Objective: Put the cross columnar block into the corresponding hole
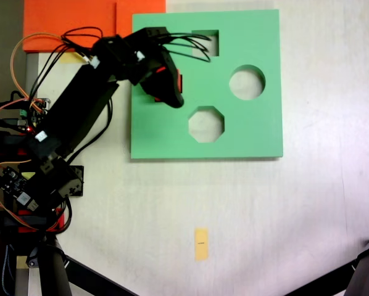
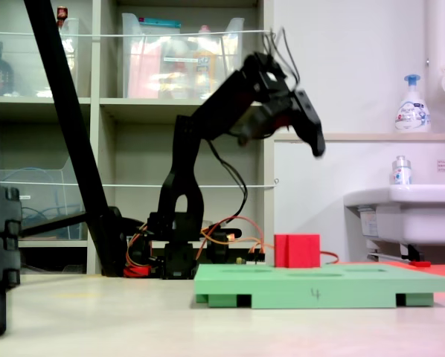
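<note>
**Block on the board, gripper raised above it: seating not confirmed**

Top-down fixed view: I see the arm reaching from its base at the left edge, up and right across the table onto the green foam board (image 1: 234, 132). The gripper (image 1: 174, 98) sits over the board's left part and covers whatever is beneath. The cross columnar block (image 1: 179, 81) shows only as thin red slivers at the gripper's edges, so it lies under the arm, near the board's left side. Square cutout (image 1: 212, 42), round cutout (image 1: 247, 82) and octagonal cutout (image 1: 206, 124) are all open and empty. I can't find the corresponding hole here; my read is it's under the gripper. Jaws overlap from above, so I cannot tell here whether they're parted.

Side fixed view: the block (image 2: 297, 251) stands upright on the board (image 2: 323, 285), nothing touching it. The gripper (image 2: 317, 147) hangs well above it, tip pointing down, holding nothing. Two dark jaws show, spread wide open. Arm pose: upper link rising from the base, forearm angled forward and up, wrist bent down over the board.

Step, as I judge it: the block is at or in its hole, released. It stands well proud of the board, so either partly seated or just resting on top. Next move needs a check on plus-to-plus alignment, then a straight-down press, or a re-grip and a twist if it's off.
</note>
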Robot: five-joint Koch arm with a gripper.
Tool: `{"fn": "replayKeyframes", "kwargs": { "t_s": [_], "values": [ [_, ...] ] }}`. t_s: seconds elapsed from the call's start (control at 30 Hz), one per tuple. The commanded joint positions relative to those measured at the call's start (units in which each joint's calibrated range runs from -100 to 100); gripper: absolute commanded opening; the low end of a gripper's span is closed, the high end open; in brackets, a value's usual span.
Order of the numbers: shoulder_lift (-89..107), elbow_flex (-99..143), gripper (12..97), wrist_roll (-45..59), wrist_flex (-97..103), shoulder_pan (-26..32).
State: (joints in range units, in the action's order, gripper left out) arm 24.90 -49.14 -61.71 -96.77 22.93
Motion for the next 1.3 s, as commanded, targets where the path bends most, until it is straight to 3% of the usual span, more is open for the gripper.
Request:
{"fn": "replayKeyframes", "kwargs": {
  "t_s": [0.0,0.07,0.1,0.23,0.53,0.63,0.73,0.97,1.27],
  "values": [
    [6.9,-5.8,86.2,7.9,-3.2,-1.4],
    [10.6,-9.2,83.3,14.2,-3.2,-2.9],
    [12.8,-9.9,75.6,16.8,-3.2,-4.2],
    [21.9,-9.9,74.7,33.6,-2.7,-8.2],
    [30.3,-9.3,53.0,42.5,21.9,-20.3],
    [34.5,-0.3,52.6,46.0,28.3,-20.5],
    [41.6,16.2,52.7,46.3,36.8,-22.1],
    [69.5,85.0,47.8,57.3,107.7,-23.2],
    [75.1,125.3,49.8,58.8,109.8,-24.1]
  ]
}}
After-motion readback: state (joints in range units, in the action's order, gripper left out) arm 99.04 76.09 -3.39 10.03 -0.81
